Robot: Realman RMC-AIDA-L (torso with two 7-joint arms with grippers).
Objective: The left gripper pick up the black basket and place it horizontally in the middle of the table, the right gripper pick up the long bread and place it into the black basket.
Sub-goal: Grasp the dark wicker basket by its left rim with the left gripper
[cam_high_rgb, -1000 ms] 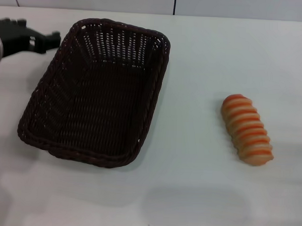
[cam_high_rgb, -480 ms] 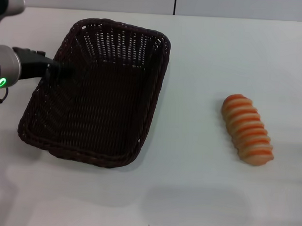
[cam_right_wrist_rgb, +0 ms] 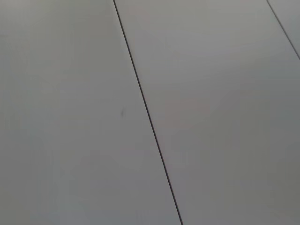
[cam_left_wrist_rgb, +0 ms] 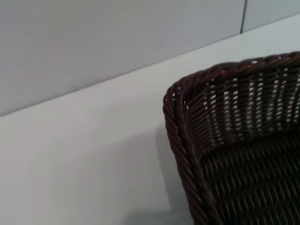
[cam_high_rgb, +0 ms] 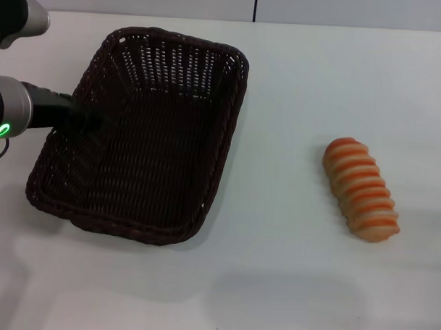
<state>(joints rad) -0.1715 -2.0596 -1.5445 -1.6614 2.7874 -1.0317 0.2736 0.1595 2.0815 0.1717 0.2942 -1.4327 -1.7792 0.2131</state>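
Observation:
The black basket [cam_high_rgb: 145, 130] lies on the white table [cam_high_rgb: 289, 269] at the left, its long side running away from me. Its rim corner also shows in the left wrist view [cam_left_wrist_rgb: 187, 136]. My left gripper [cam_high_rgb: 84, 119] reaches in from the left edge on a silver arm with a green ring light and sits at the basket's left rim, dark against the weave. The long bread [cam_high_rgb: 360, 189], striped orange and cream, lies on the table at the right, well apart from the basket. My right gripper is out of view.
A grey wall with a dark vertical seam [cam_high_rgb: 255, 7] stands behind the table's far edge. The right wrist view shows only grey panels with seams [cam_right_wrist_rgb: 145, 112].
My left gripper has swung down from the far left onto the basket's left rim. The basket and the bread have not moved.

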